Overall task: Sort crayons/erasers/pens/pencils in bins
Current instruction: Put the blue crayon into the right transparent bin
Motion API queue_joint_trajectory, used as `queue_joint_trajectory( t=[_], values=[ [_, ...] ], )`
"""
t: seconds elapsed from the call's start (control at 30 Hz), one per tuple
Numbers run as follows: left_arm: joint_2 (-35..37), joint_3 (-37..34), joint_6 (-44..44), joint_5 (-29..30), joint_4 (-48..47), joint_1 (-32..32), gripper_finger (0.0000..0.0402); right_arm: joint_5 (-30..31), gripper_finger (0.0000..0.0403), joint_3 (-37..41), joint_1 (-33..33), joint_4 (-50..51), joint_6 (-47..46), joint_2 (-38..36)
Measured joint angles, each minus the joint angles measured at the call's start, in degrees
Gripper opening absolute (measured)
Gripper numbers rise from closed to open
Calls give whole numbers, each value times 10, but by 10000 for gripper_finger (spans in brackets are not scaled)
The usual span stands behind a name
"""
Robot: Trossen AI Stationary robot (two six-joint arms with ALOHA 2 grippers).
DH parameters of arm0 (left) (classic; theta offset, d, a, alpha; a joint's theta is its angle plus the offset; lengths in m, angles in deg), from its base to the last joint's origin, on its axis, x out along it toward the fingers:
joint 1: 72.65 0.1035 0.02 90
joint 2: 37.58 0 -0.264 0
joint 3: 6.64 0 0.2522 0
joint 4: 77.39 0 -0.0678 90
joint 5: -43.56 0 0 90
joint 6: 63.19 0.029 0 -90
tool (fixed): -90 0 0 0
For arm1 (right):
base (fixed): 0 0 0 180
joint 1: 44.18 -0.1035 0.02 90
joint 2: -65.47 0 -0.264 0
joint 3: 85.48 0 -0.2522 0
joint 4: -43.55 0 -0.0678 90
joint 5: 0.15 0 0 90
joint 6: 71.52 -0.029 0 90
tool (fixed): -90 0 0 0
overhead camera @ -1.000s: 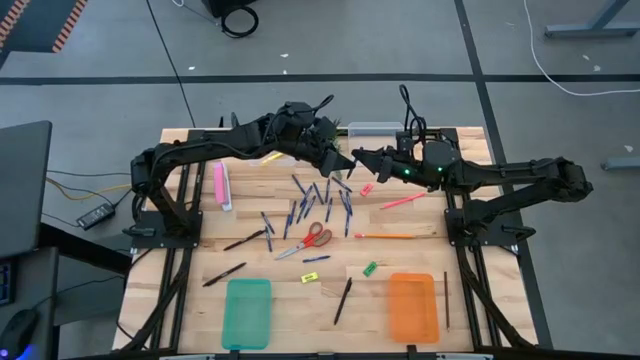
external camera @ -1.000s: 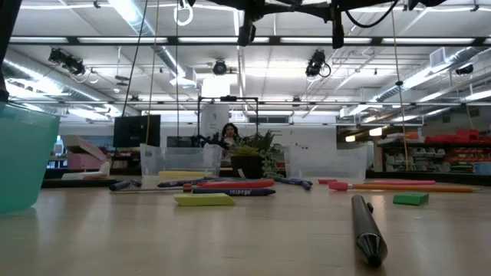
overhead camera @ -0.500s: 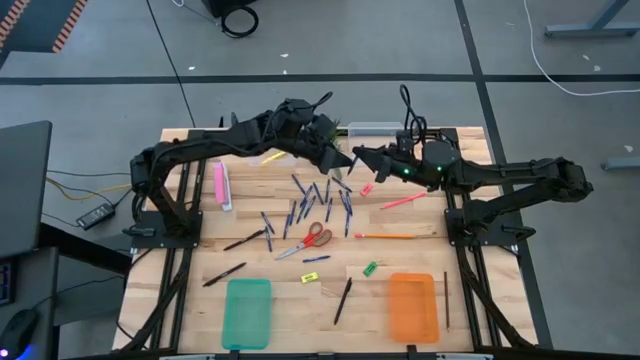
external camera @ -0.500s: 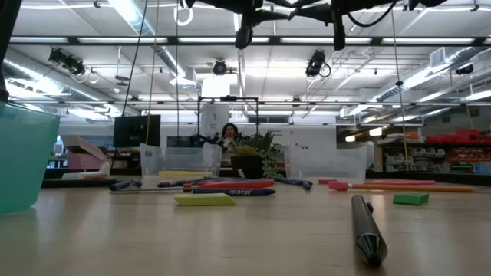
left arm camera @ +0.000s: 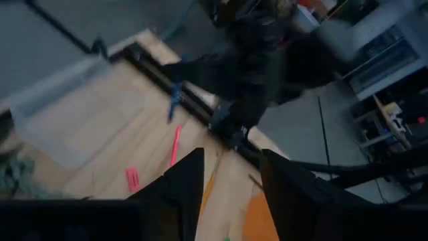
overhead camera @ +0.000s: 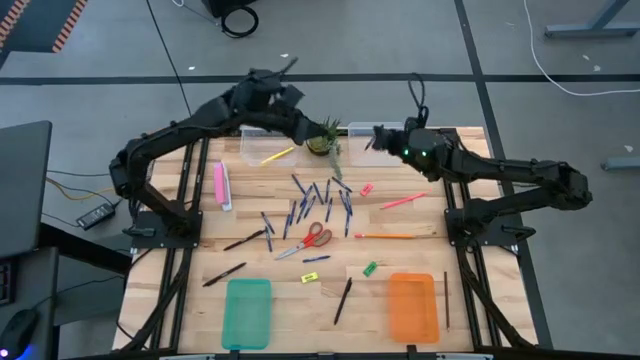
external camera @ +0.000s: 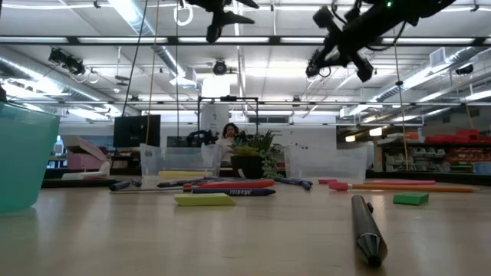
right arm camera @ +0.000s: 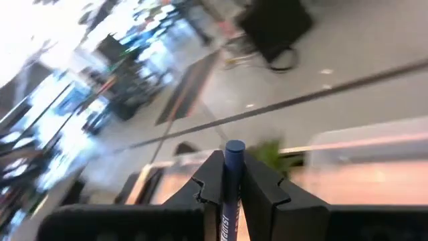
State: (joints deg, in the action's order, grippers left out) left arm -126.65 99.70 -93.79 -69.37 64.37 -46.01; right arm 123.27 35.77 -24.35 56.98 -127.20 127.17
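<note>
High view shows both arms reaching over the far edge of the worktop (overhead camera: 200, 250). The left gripper (overhead camera: 317, 129) is raised above the potted plant, beside the far-left clear bin (overhead camera: 262, 143), where a yellow pencil (overhead camera: 277, 155) lies; the left wrist view shows its fingers (left arm camera: 184, 181) apart with nothing between them. The right gripper (right arm camera: 231, 175) hangs by the far-right clear bin (overhead camera: 372, 128), just beside the potted plant (overhead camera: 322, 142), and is clamped on a blue pen (right arm camera: 233, 175) that stands up between its fingers.

Many more blue pens (overhead camera: 320, 195) lie scattered in the middle of the worktop, near red-handled scissors (overhead camera: 312, 238). A long pink box (overhead camera: 219, 185) lies to the left. A pink-red eraser (overhead camera: 366, 188), a green eraser (overhead camera: 370, 268) and a yellow eraser (overhead camera: 310, 276) lie apart from each other. A black pen rests near the front, between the teal tray (overhead camera: 247, 312) and the orange tray (overhead camera: 412, 307).
</note>
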Motion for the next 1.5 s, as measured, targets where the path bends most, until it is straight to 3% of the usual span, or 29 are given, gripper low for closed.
queue_joint_trajectory(
  t=[0.37, 0.83, 1.0, 1.13, 1.3, 1.5],
  values=[
    [37, 0, 28, 8, 6, -6, 133, -102, 43, 0, 141, 20, -178, 127],
    [39, 0, 51, -43, -5, -11, 125, -117, 44, 0, 189, 19, -242, 198],
    [45, 0, 80, -42, -48, -7, 119, -123, 69, 0, 192, 19, -248, 199],
    [44, -1, 92, -27, -99, -1, 115, -124, 106, 0, 192, 19, -247, 199],
    [43, -1, 104, 52, -188, 0, 114, -127, 147, 0, 192, 20, -247, 193],
    [43, -1, 118, 100, -262, 0, 112, -187, 163, 0, 189, 4, -214, 150]
  ],
)
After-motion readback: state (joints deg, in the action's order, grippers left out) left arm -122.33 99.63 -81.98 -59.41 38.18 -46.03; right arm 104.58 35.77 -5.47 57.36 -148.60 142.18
